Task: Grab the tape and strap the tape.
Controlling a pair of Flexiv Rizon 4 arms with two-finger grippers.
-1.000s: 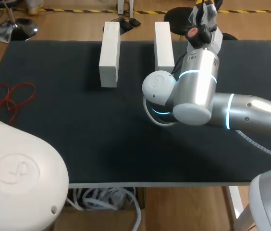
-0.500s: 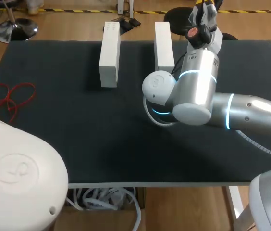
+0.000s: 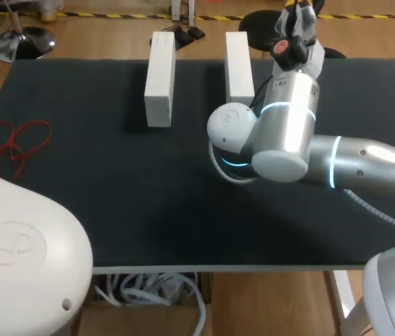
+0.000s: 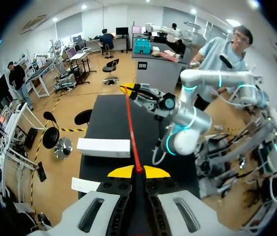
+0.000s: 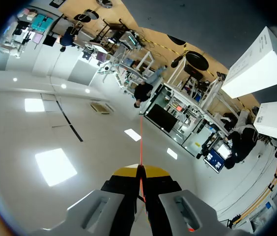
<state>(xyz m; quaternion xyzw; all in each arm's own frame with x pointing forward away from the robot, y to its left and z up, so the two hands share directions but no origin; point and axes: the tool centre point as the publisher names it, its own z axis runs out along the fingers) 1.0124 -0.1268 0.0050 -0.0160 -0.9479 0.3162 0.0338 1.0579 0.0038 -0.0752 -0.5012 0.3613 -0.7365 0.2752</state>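
Observation:
A thin red tape (image 4: 131, 128) runs taut from my left gripper (image 4: 138, 170), which is shut on it, to my right gripper (image 4: 128, 89) over the far side of the table. In the right wrist view the same red tape (image 5: 140, 142) leads straight ahead from my right gripper (image 5: 139, 169), whose yellow tips pinch it. From the head camera my right gripper (image 3: 299, 8) is raised beyond the table's far edge. Only the white housing (image 3: 22, 259) of my left arm shows there. Loose red tape loops (image 3: 14, 143) lie at the table's left edge.
Two long white blocks (image 3: 160, 77) (image 3: 239, 66) stand side by side on the black table (image 3: 113, 175) near its far edge. My right arm (image 3: 288, 140) lies across the right half of the table. Both blocks show to the left of the taut tape in the left wrist view.
My left arm's white housing has slid slightly toward the lower left of the head view. The right arm, the blocks and the tape loops have not moved.

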